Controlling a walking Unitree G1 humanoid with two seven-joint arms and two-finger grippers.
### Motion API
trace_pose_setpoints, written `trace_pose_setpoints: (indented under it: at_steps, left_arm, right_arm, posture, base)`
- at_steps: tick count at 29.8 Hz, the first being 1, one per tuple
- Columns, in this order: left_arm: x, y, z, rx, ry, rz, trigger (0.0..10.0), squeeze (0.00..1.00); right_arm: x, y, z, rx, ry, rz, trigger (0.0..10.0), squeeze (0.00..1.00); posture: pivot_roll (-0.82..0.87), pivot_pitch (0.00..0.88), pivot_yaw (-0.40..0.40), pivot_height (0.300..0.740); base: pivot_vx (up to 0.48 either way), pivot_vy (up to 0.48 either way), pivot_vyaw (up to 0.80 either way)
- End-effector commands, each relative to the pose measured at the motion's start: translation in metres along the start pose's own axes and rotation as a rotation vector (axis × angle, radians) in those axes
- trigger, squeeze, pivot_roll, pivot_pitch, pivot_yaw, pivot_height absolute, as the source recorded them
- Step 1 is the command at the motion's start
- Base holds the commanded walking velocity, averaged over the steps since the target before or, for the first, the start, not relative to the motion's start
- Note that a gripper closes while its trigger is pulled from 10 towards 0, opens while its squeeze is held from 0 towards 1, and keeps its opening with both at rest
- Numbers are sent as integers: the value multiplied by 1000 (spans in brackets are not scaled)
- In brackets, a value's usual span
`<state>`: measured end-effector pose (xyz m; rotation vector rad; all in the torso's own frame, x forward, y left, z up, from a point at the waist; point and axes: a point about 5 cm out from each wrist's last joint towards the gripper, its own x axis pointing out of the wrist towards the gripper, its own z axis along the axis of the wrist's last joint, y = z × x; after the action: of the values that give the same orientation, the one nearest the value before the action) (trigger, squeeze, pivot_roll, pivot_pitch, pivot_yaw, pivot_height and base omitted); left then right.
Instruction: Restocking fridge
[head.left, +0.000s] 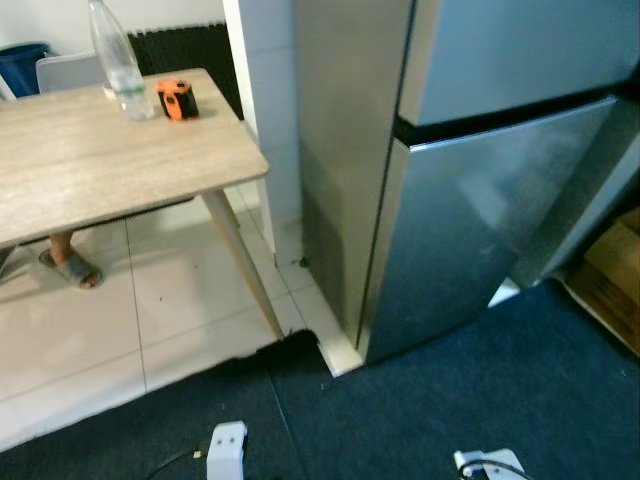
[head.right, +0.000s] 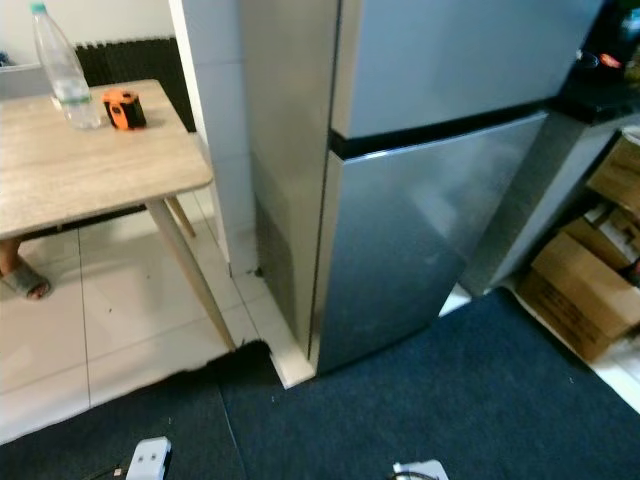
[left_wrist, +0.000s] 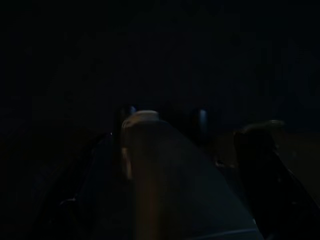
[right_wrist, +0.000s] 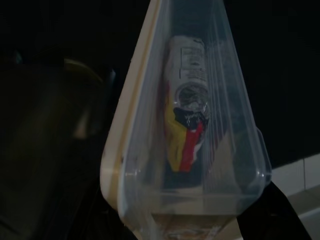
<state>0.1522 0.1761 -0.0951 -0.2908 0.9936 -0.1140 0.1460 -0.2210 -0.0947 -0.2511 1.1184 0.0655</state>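
Holding a clear container (right_wrist: 185, 125) lengthwise along its fingers, the right tool (right_wrist: 200, 235) grips it.

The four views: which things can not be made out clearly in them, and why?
- Fridge contents: both doors are closed in the eye views.
- Person's foot: the rest is hidden behind the wooden table.
- Left wrist view: too dark; a pale shape cannot be identified.
- Right wrist view: a clear plastic container holds a packet whose label is too blurred to read.
- Water bottle: top cut off in the left eye view.
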Motion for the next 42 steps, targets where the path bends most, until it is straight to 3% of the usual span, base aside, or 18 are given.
trace_pose_setpoints:
  at_steps: [1,13,42]
  left_arm:
    - [1,-2,-2,15,17,-3,10000,0]
    - [1,-4,0,18,11,-19,10000,0]
    - [0,-2,-3,37,25,-28,10000,0]
  right_arm:
    - [-1,-1,-7,10,16,1,10000,0]
    - [-1,-1,-6,6,15,0,10000,0]
    - [-1,6,-8,13,14,15,10000,0]
  posture:
    - [-58,57,-19,740]
    - [-62,49,-19,740]
    - [-58,63,-2,740]
  base:
    - [345,0,0]
    - [158,0,0]
    - [0,-430,0]
